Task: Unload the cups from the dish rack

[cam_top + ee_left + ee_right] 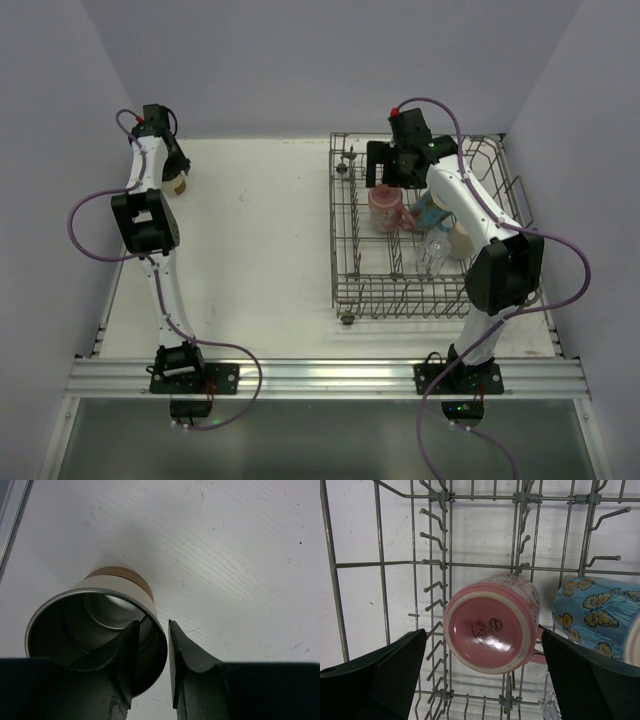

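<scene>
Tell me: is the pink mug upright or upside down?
Upside down: the pink mug turns its stamped base up toward the right wrist camera.

Pink mug [492,630] base-up in the dish rack [380,565] — wide-spread gripper [484,637] either side.

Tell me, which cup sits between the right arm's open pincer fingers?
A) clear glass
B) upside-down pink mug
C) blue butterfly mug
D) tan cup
B: the right wrist view shows the pink mug, base up, framed by the right pincer, in the rack.
</scene>
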Robot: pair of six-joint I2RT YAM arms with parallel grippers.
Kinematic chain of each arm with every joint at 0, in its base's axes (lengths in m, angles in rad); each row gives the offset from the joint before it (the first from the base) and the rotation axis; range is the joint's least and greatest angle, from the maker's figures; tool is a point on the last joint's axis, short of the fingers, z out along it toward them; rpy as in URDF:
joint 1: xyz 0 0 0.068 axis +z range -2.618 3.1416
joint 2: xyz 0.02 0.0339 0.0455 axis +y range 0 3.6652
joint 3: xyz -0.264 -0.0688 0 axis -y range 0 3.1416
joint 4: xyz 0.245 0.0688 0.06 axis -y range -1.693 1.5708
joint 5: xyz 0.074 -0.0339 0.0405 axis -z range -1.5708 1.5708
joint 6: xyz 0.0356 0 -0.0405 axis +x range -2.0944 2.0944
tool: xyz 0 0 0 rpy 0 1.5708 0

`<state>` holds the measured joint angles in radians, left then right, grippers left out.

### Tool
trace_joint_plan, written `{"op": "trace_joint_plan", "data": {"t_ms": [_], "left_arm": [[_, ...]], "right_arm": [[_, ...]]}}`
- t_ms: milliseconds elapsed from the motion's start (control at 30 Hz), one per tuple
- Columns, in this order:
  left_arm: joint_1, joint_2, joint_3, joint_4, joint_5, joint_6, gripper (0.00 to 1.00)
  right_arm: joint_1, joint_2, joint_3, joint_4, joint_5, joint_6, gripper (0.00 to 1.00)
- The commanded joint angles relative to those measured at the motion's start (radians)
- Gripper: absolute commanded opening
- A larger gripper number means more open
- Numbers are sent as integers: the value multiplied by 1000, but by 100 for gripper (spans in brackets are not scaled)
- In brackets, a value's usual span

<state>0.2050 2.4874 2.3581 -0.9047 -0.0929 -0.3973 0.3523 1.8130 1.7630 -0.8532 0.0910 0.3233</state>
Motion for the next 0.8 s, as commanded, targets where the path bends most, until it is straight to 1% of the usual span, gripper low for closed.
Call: {"op": "trace_joint_plan", "data": {"t_ms": [0, 33, 100, 133, 200, 233, 367, 567, 733, 767], "left_arm": [[10, 10, 9, 16, 25, 8, 34], [11, 7, 10, 16, 28, 9, 39], [10, 1, 4, 20, 38, 6, 42], [11, -4, 1, 27, 50, 5, 48], [11, -25, -8, 47, 65, 5, 54], [10, -36, -13, 49, 68, 3, 61], [11, -82, -2, 59, 82, -3, 74], [17, -130, 33, 46, 128, -11, 78], [17, -197, 4, 50, 183, -26, 79], [16, -209, -12, 61, 193, -28, 79]], "right_arm": [[-1, -15, 50, -4, 13, -23, 99], [-1, -12, 50, -10, 13, -29, 99], [-1, -21, 40, -1, -4, -52, 99], [-1, -38, 23, 12, -5, -59, 99], [-1, -53, 1, 26, -23, -81, 99], [-1, -58, 0, 28, -31, -89, 99], [1, -55, 18, 3, -74, -162, 99], [-1, -24, 52, -67, -111, -312, 99], [-1, -43, 6, -76, -94, -400, 99], [-1, -50, -6, -69, -123, -433, 99]]}}
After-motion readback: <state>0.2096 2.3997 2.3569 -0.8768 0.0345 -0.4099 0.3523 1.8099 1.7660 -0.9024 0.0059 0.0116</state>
